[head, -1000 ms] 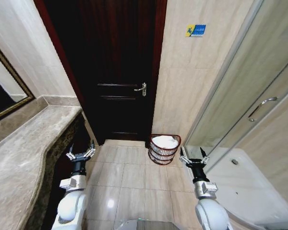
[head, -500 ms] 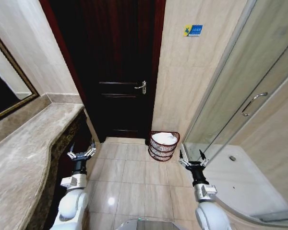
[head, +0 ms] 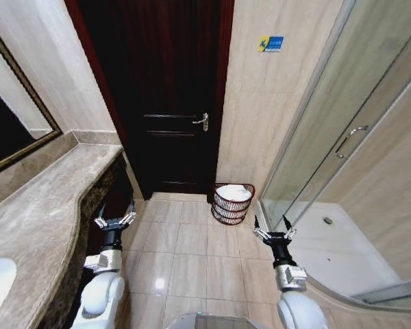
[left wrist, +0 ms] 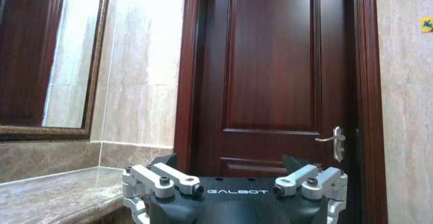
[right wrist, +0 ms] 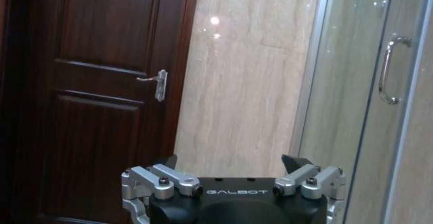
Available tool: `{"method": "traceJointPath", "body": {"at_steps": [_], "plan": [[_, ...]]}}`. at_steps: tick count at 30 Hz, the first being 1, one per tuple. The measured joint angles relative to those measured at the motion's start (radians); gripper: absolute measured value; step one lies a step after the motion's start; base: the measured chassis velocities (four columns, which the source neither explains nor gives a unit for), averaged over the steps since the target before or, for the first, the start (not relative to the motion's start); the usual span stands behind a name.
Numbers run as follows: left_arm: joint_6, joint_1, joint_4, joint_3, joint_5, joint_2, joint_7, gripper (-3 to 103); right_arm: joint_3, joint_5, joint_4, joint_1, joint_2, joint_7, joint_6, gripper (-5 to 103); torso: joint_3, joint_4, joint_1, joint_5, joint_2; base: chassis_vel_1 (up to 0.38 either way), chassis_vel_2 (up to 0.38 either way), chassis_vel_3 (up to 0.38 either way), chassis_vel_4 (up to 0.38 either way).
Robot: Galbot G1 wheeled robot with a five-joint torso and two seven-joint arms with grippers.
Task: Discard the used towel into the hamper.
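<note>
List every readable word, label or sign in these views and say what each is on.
"GALBOT": on the dark body of the left gripper, left wrist view.
"GALBOT": on the dark body of the right gripper, right wrist view.
Blue and yellow wall sign on the tiled wall beside the dark door: its text is too small to read; also seen in the right wrist view.

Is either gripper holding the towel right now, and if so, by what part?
Nothing is held. The left gripper and right gripper are both open and empty above the floor; a white towel lies in the hamper.
</note>
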Motion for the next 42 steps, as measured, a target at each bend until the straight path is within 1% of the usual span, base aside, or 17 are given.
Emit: {"method": "traceJointPath", "body": {"at_steps": [18,28,42], "plan": [[0.008,0.022,-0.039,-0.001,0.011,-0.006,0.024,100,0.015,0.011,0.015,-0.017,-0.007,-0.002,0.010,100,0.000,0.0000,0.000,0.0001,0.000,0.087,-0.087,-0.090,0.090],[0.009,0.028,-0.047,0.000,0.010,-0.013,0.026,100,0.033,0.020,0.017,-0.028,-0.005,-0.012,0.019,100,0.000,0.0000,0.000,0.0001,0.000,0.107,-0.095,-0.106,0.105],[-0.004,0.050,-0.064,-0.004,0.019,-0.023,0.031,100,0.041,0.023,0.019,-0.053,-0.003,-0.013,0.042,100,0.000,0.0000,0.000,0.0000,0.000,0.091,-0.095,-0.098,0.098]]}}
